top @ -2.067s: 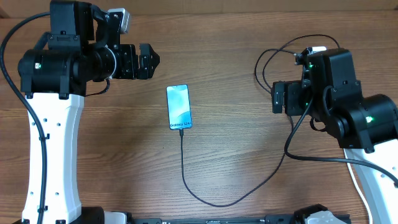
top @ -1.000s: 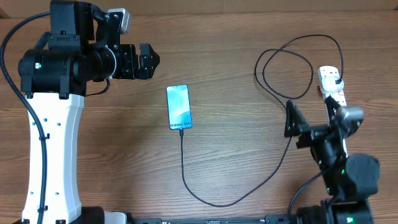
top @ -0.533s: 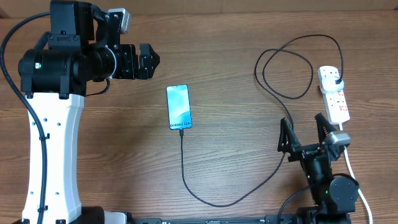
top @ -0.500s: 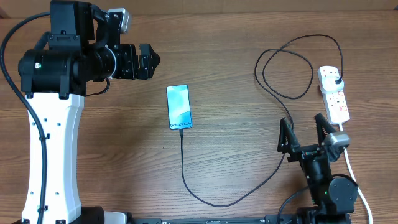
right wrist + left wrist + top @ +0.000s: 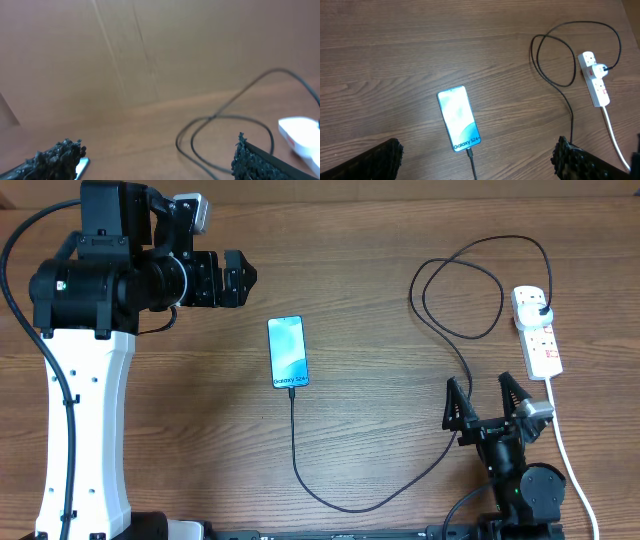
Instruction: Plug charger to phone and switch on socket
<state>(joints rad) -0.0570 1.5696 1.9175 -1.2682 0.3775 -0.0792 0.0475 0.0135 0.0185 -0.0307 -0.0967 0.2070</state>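
The phone (image 5: 287, 352) lies screen up mid-table, its blue-white screen reading "Galaxy S24"; it also shows in the left wrist view (image 5: 458, 118). The charger, a thin black cable (image 5: 400, 480), runs from the phone's near end, loops right and ends in a white plug in the socket (image 5: 537, 332), a white power strip with red switches, seen also in the left wrist view (image 5: 595, 81). My left gripper (image 5: 238, 278) is open and empty, up at the far left of the phone. My right gripper (image 5: 484, 402) is open and empty, low at the front right, near the cable.
The socket's white lead (image 5: 570, 465) runs toward the front right edge beside my right arm base. A plain brown wall (image 5: 150, 50) rises behind the wooden table (image 5: 380, 290). The cable loop (image 5: 460, 290) lies left of the socket.
My right arm has drawn back from over the socket to the front right edge, uncovering the socket. The left arm, phone and cable have not moved.
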